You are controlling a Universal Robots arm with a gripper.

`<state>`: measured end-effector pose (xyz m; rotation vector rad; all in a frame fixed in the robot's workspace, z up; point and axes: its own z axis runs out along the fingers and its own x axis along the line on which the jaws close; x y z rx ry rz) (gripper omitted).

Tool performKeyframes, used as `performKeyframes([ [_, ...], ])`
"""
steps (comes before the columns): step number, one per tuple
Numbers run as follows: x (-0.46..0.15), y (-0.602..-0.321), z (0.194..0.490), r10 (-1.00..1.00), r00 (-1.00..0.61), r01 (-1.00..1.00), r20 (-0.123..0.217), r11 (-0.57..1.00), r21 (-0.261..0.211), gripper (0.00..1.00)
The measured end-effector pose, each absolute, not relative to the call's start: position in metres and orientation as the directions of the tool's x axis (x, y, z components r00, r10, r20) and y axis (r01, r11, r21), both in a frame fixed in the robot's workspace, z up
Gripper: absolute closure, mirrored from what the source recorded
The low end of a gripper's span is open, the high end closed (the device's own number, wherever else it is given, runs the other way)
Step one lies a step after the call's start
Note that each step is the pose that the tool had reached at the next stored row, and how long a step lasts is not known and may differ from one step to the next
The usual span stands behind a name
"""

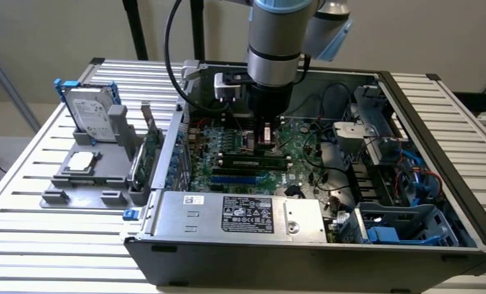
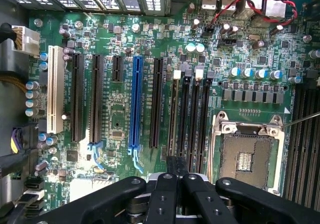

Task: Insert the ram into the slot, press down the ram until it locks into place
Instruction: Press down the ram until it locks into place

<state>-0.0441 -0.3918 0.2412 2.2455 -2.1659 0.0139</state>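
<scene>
The ram (image 1: 251, 163), a thin green stick with a pale label, stands on edge in one of the black memory sockets on the motherboard (image 1: 226, 138). In the wrist view the ram (image 2: 174, 114) is seen edge-on in the outermost socket, next to the long black expansion slot. My gripper (image 1: 266, 142) hangs low over the sockets, just above the middle of the ram. Its black fingers (image 2: 165, 194) lie pressed together, shut, with nothing visible between them. I cannot tell whether the tips touch the ram's top edge.
The open computer case (image 1: 439, 122) walls in the board. A silver power supply (image 1: 235, 214) is at the front, drive cages and cables (image 1: 390, 165) at the exterior view's right. The empty CPU socket (image 2: 247, 154) lies beside the memory sockets. A grey fixture with a hard drive (image 1: 91, 116) stands outside.
</scene>
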Motion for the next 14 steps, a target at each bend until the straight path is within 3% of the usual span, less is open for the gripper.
performKeyframes([
  [14,-0.0436,-0.3918,0.2323,-0.999,0.036,-0.999,0.021,-0.036,0.019,0.89],
])
